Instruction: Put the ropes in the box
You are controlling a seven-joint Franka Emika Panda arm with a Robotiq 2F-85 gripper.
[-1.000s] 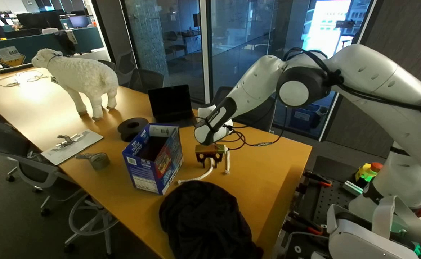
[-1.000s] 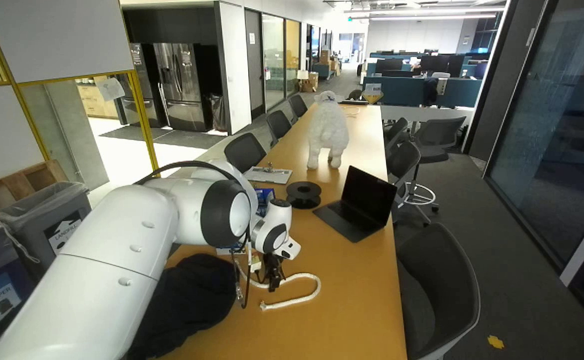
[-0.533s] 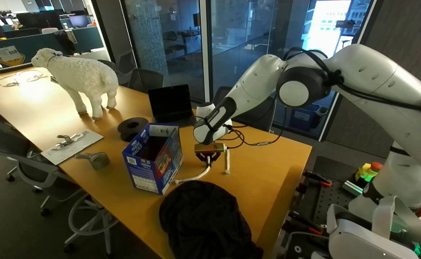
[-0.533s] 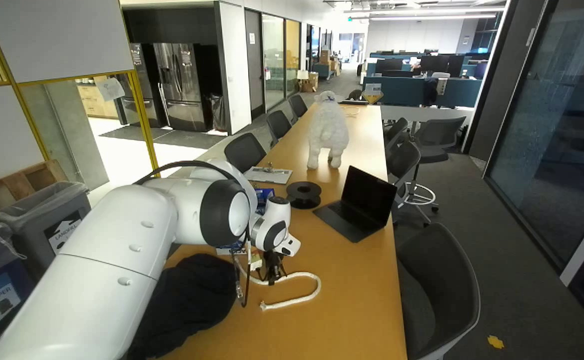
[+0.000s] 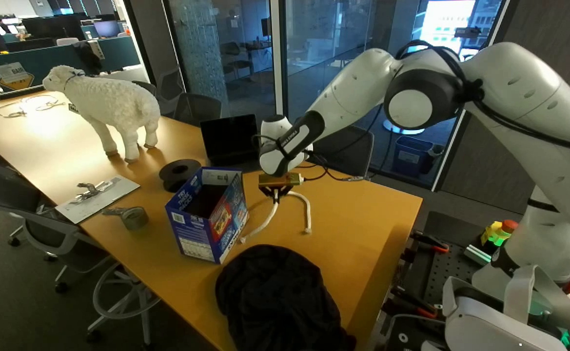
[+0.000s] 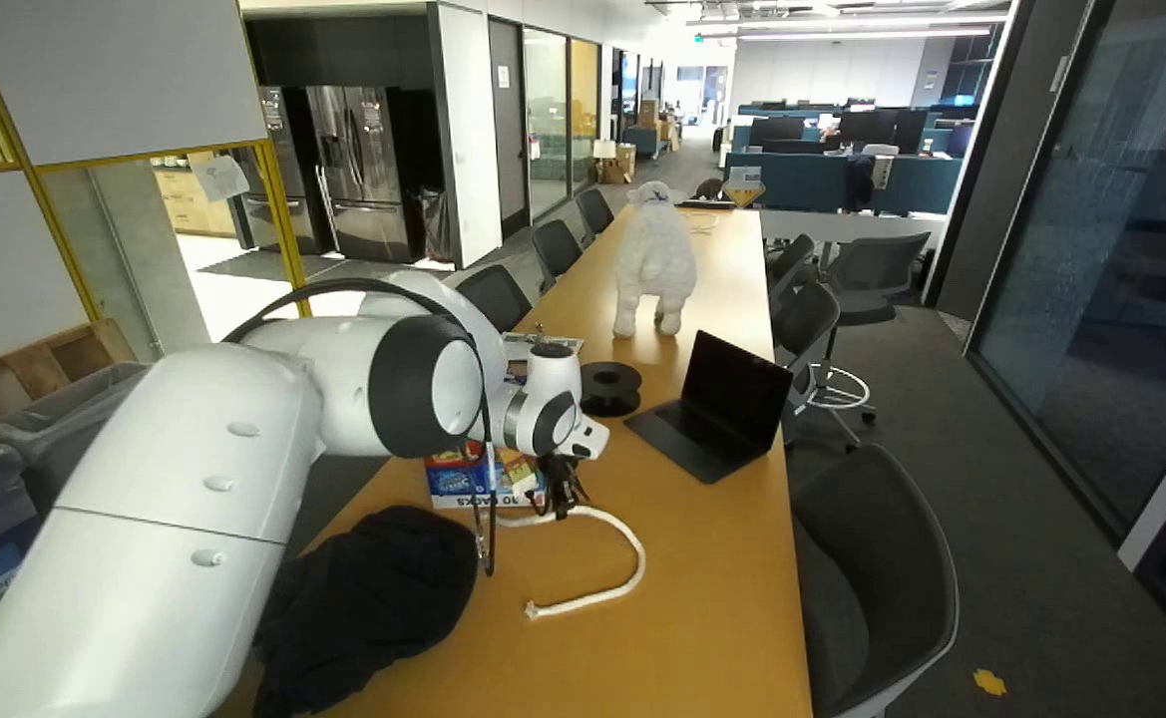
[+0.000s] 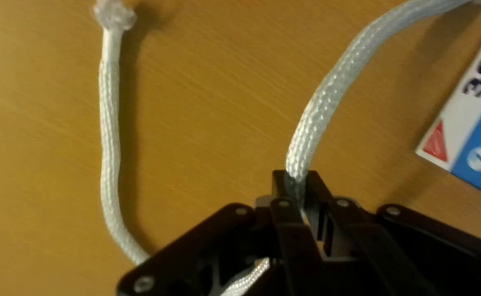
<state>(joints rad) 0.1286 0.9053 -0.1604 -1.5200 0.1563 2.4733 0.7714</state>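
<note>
A white braided rope is pinched near its middle by my gripper, whose fingers are shut on it. In an exterior view the gripper hangs above the table, and the rope droops from it on both sides. Its two ends appear down at the table top, one close to the box. The blue printed box stands with its top open beside the gripper, in front of the laptop. The arm partly hides the box in an exterior view. Only a box corner enters the wrist view at right.
A black cloth bag lies near the box. Around the box are a black spool, a laptop, a roll of tape and a clipboard. A plush sheep stands farther along the table.
The gripper's fingers have come together on the rope. The arm has then risen, lifting the rope's middle off the table and shifting slightly toward the box.
</note>
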